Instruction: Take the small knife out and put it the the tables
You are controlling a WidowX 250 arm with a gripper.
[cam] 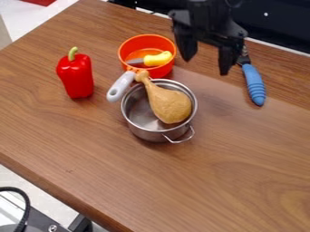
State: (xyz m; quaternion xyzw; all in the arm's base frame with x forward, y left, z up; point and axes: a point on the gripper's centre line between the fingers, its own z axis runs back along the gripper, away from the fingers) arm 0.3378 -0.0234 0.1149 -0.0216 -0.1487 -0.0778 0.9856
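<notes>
The black gripper (207, 61) hangs at the upper middle of the camera view, right of the orange-red bowl, its two fingers apart with nothing between them. A small knife (157, 59) with a yellow handle and a grey blade lies inside the bowl (128, 44), its handle toward the bowl's right side. The wooden table (242, 167) carries the bowl, which stands just behind a metal pot.
The metal pot (140, 129) holds a toy drumstick (169, 105), and the orange-red bowl's grey handle (120, 86) points down-left. A red pepper (77, 76) stands upright at left. A blue-handled utensil (254, 85) lies right of the gripper, partly hidden by it.
</notes>
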